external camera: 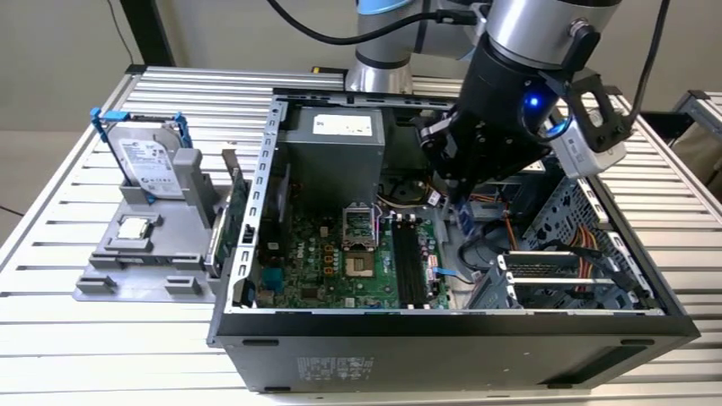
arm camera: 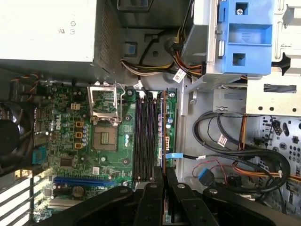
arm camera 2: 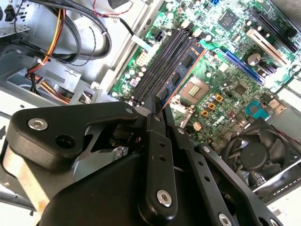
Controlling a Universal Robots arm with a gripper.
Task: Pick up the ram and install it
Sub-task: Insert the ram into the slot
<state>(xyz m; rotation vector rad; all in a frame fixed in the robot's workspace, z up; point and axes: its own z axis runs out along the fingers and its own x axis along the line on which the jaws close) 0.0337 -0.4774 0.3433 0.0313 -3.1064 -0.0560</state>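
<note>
My gripper [external camera: 461, 207] hangs inside the open computer case [external camera: 451, 326], shut on the ram [external camera: 466, 222]. The ram [arm camera 2: 184, 70] is a thin blue stick with dark chips, and it juts out from the fingertips in the second wrist view. It sits above the black memory slots [arm camera 2: 160, 63] of the green motherboard [external camera: 327, 271], roughly in line with them. In the first wrist view the ram [arm camera: 163, 141] shows edge-on, running along the slots [arm camera: 145, 136] from the gripper [arm camera: 163, 173]. I cannot tell whether it touches a slot.
The CPU socket [external camera: 358, 245] lies beside the slots. Cables and a metal drive cage [external camera: 570, 254] crowd the exterior view's right side of the case, and the power supply [external camera: 333, 144] stands at the back. Outside, a grey fixture [external camera: 135, 271] holds a hard drive [external camera: 152, 161] and a CPU chip [external camera: 134, 227].
</note>
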